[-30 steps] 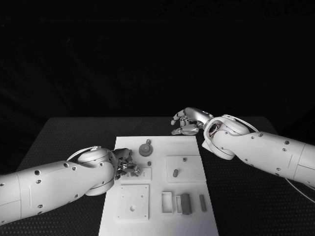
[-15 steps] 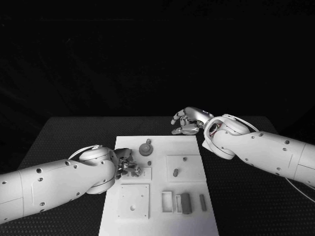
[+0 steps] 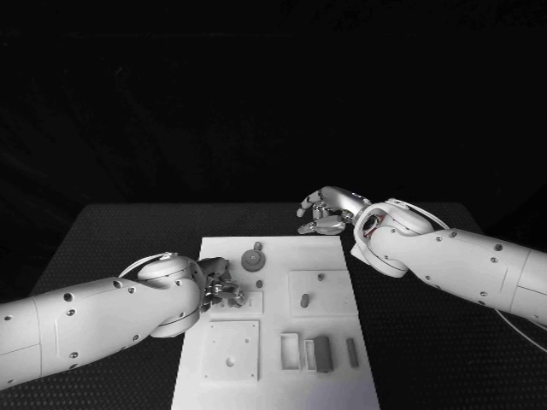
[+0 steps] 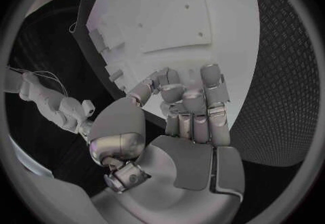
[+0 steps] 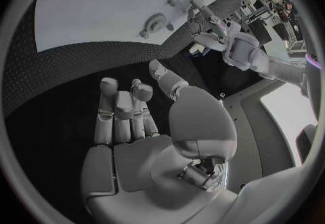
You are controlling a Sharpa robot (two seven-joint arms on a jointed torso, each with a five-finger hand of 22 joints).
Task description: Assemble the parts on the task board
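The task board (image 3: 329,342) lies mid-frame. Our left hand (image 3: 220,286) curls at its left edge; whether it holds anything, we cannot tell. Our right hand (image 3: 328,210) hovers upper right, loosely curled, empty.

Left hand (image 3: 220,289) reaches inward with fingers curled together, possibly holding something. Right hand (image 3: 328,210) hovers farther back, fingers loosely curled, empty.

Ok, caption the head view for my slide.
Left hand works at the white task board's left edge; right hand hovers over the black table beyond it.
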